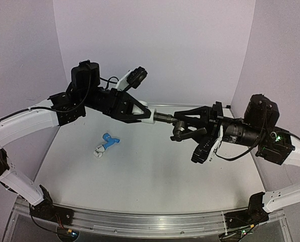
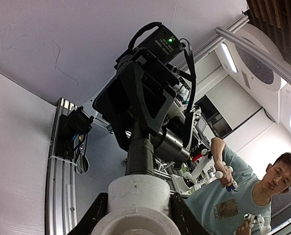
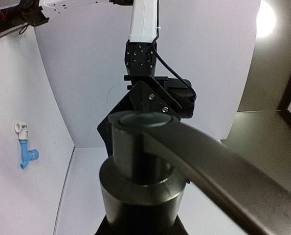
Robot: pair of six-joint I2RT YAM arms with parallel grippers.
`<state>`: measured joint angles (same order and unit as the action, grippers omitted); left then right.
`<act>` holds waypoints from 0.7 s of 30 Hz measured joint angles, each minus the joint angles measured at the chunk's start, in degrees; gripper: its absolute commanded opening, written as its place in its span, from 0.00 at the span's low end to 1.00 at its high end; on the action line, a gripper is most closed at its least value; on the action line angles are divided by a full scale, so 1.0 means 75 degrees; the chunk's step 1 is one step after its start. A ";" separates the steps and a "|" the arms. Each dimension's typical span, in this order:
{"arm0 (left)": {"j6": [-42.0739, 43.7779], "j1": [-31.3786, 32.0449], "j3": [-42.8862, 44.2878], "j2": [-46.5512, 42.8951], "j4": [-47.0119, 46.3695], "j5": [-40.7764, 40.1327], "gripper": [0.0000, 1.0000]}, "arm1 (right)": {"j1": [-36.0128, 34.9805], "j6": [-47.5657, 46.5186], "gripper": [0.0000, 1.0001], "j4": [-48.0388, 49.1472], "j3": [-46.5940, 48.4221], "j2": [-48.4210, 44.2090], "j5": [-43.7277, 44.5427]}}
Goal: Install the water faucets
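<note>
Overhead, reading left to right: a light blue plastic faucet point(image 1: 110, 139) lies on the white table point(image 1: 150, 186), left of centre. It is a short bent tube with a side branch, and a small white fitting point(image 1: 99, 150) sits on its nearer end. It lies well apart from both arms.

Above and to its right, the left tool point(image 1: 147, 115) is raised off the table and clamped on a white plastic pipe fitting point(image 1: 150, 117). From the left wrist this fitting appears as a stubby white cylinder above a wider collar, flanked on both sides by the black fingers point(image 2: 94, 218).

Next along, a dark silvery-grey metal faucet point(image 1: 166, 120) spans the gap between the two arms and is held level in the air. Its narrow stem point(image 2: 139, 156) meets the open end of the white fitting; how deep it sits cannot be told. The right wrist view shows the body as a smooth, dull-sheened grey cylinder stepping out to a broader base. A flat lever handle point(image 3: 209, 169) sweeps from its top toward the lower right.

At the right, the right tool point(image 1: 180, 126) has its fingers drawn together on the body of the metal faucet, with the lever hanging on the near side.
</note>
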<state>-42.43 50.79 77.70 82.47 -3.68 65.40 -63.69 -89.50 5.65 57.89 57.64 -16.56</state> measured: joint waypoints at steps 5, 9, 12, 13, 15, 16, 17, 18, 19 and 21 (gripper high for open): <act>0.0310 0.0008 0.0107 -0.0004 0.0320 0.0001 0.00 | -0.0002 0.0649 0.00 -0.0172 0.0168 0.0104 -0.0048; 0.0576 0.0020 0.0181 -0.0064 0.0454 -0.0060 0.00 | -0.0006 0.1291 0.00 -0.0235 0.0305 0.0179 -0.0066; 0.0740 0.0042 0.0182 -0.0136 0.0563 -0.0153 0.00 | -0.0036 0.1841 0.00 -0.0220 0.0325 0.0202 -0.0058; 0.0798 0.0054 0.0182 -0.0152 0.0592 -0.0184 0.00 | -0.0039 0.2021 0.00 -0.0211 0.0325 0.0205 -0.0056; 0.0923 0.0074 0.0182 -0.0187 0.0643 -0.0247 0.00 | -0.0052 0.2430 0.00 -0.0200 0.0330 0.0209 -0.0052; 0.1001 0.0088 0.0182 -0.0210 0.0677 -0.0297 0.00 | -0.0058 0.2607 0.00 -0.0194 0.0340 0.0213 -0.0052; 0.1091 0.0098 0.0182 -0.0246 0.0718 -0.0359 0.00 | -0.0069 0.2822 0.00 -0.0192 0.0363 0.0228 -0.0054; 0.1202 0.0106 0.0187 -0.0274 0.0776 -0.0410 0.00 | -0.0072 0.3047 0.00 -0.0192 0.0404 0.0256 -0.0055; 0.1336 0.0113 0.0203 -0.0321 0.0877 -0.0478 0.00 | -0.0078 0.3272 0.00 -0.0200 0.0453 0.0291 -0.0057; 0.1605 0.0128 0.0235 -0.0425 0.1053 -0.0644 0.00 | -0.0081 0.3740 0.00 -0.0217 0.0559 0.0370 -0.0059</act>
<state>-30.40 51.75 79.47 79.28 4.23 60.57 -64.29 -61.46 4.02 62.09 60.42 -17.01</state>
